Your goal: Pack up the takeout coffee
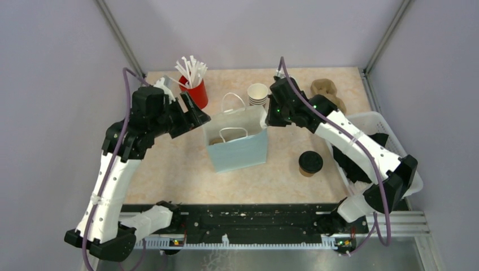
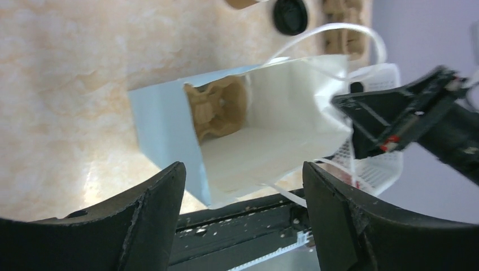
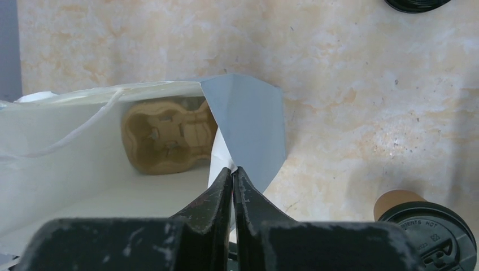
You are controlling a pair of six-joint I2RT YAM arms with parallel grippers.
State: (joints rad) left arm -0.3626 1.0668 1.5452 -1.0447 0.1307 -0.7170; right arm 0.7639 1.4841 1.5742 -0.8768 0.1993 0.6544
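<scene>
The takeout coffee (image 1: 310, 162) stands on the worktop (image 1: 169, 169), to the right of the paper bag (image 1: 237, 147) and near the right end effector (image 1: 266, 120), which is pressed together on the bag's rim. The left end effector (image 2: 243, 180) is apart and holds nothing. The wrist views show clearly a cup carrier (image 3: 169, 135) inside the bag.
</scene>
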